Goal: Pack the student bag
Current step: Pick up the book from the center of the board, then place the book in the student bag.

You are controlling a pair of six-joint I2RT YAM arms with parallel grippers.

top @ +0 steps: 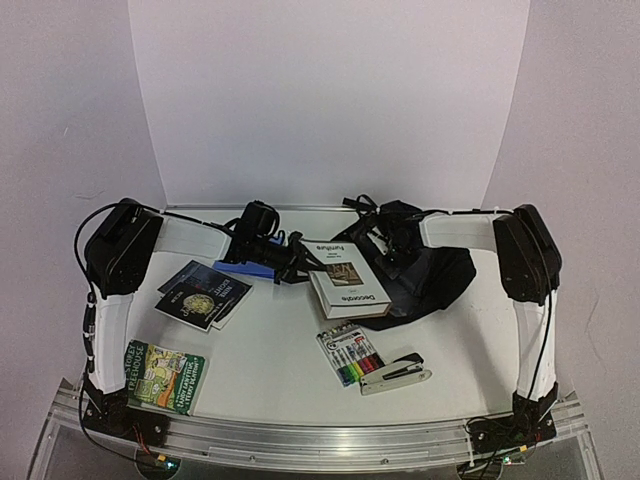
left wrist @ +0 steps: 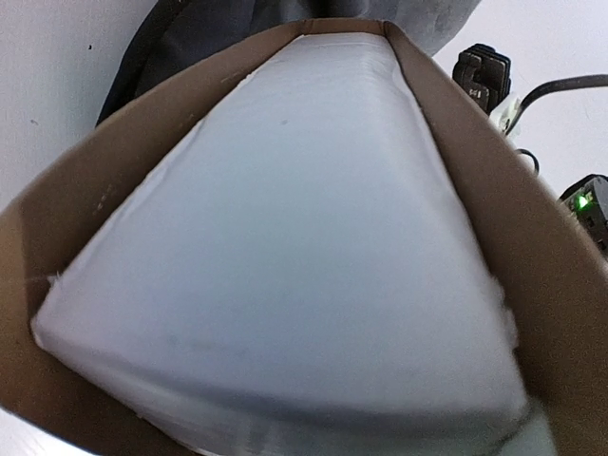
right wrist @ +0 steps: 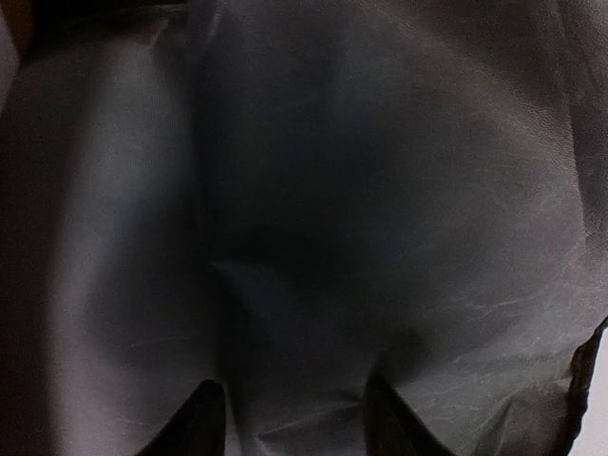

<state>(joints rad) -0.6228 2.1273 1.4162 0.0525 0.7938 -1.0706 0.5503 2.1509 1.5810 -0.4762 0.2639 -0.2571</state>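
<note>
A: Though slumped and creased, easy to place: student bag [top: 445,275] at the far side of the table [top: 280,350], right of centre. Soft black fabric, with straps [top: 365,205] tangled behind it toward the back wall.

B: And inside?

A: Dull grey lining [right wrist: 399,190], wrinkled, filling the right wrist view. Right gripper [right wrist: 292,418] down in it, dark fingertips [right wrist: 202,418] standing apart. Impossible to tell whether any lining is caught between them.

B: Beside the bag?

A: Thick book [top: 345,278], tilted, propped by one end on the bag's left edge. Reads "Decorate" on the front cover [top: 362,298]. Another word on the cover, too small to trust. Left gripper [top: 292,258] clamped on the book's left end. Up close, only white pages [left wrist: 285,256] between brown cover boards [left wrist: 532,285].

B: Further out?

A: Blue flat thing [top: 250,268] under the left arm. Dark booklets [top: 200,292] left of that, with a round gold emblem and illegible lettering. Green paperback [top: 163,375] at the near left, pale capitals along one edge, not readable with certainty. Marker pack [top: 350,352] near the front, silver and black stapler [top: 395,372] just beside it, print on the pack too small.
</note>
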